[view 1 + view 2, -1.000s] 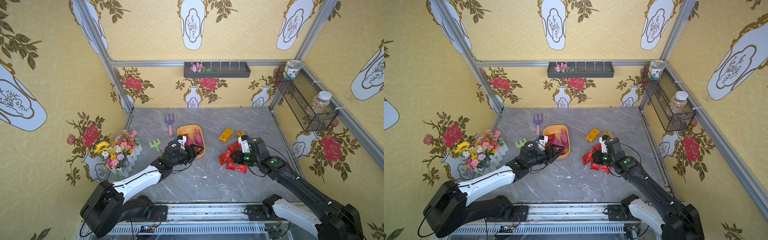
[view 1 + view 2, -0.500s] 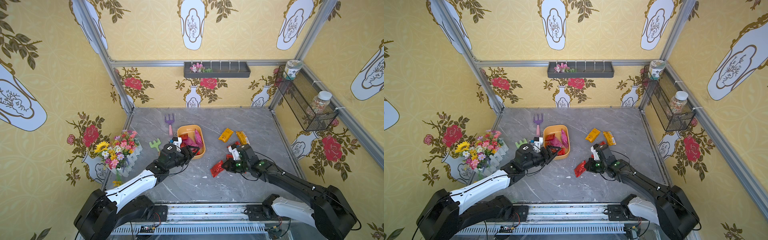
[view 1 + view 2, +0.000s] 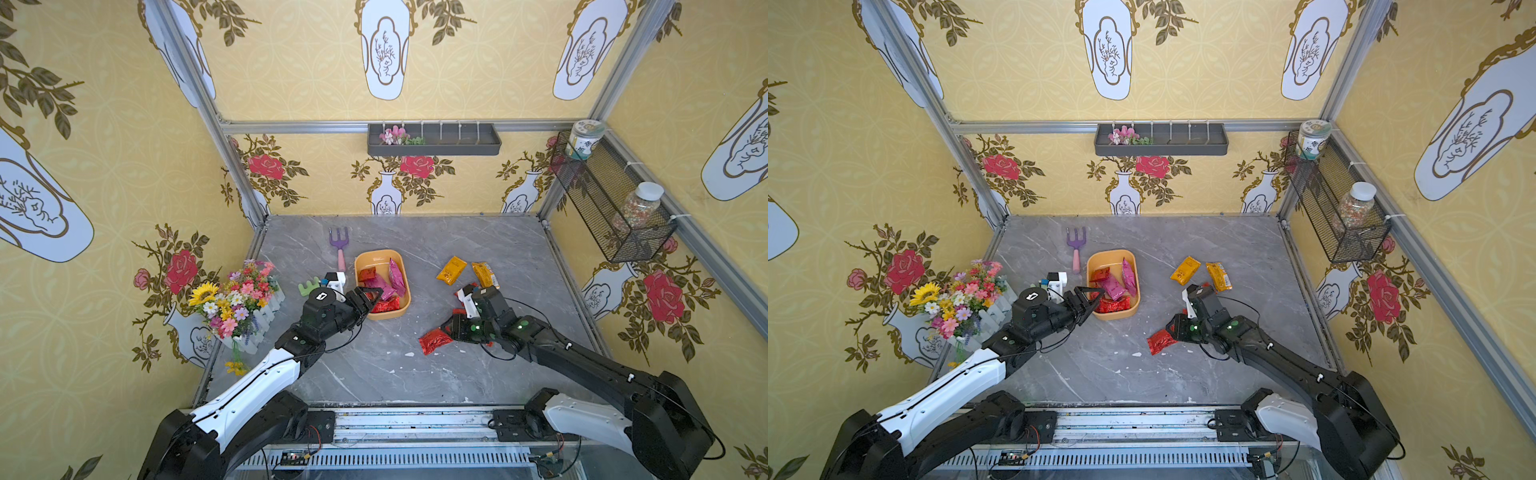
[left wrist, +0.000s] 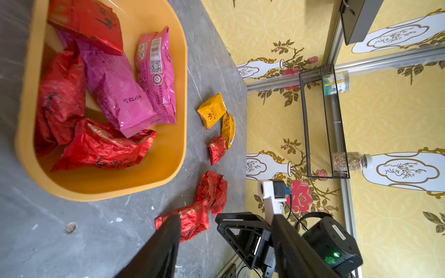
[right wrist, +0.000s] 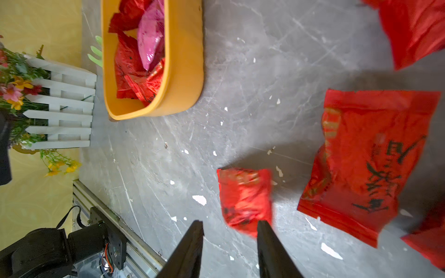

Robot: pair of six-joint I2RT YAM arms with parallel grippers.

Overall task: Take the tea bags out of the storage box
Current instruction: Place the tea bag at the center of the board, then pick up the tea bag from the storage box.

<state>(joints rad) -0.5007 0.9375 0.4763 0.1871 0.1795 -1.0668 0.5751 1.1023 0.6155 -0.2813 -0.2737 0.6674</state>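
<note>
Midway through emptying the storage box [image 3: 376,259] — several tea bags [image 3: 384,286] left inside, others strewn on the table [image 3: 374,365] off its right-arm side. At the right gripper [image 3: 448,328]: parted, empty, low beside a loose red sachet [image 3: 434,340], well clear of the box. At the left gripper [image 3: 374,300]: partly open, empty, stretched over the box's near end. Next — dip onto a sachet, pinch, lift over the rim.

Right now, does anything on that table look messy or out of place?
White flecks dot the grey table, like chips or crumbs. Crumpled red packets lie scattered loose on it, outside the yellow tray.
</note>
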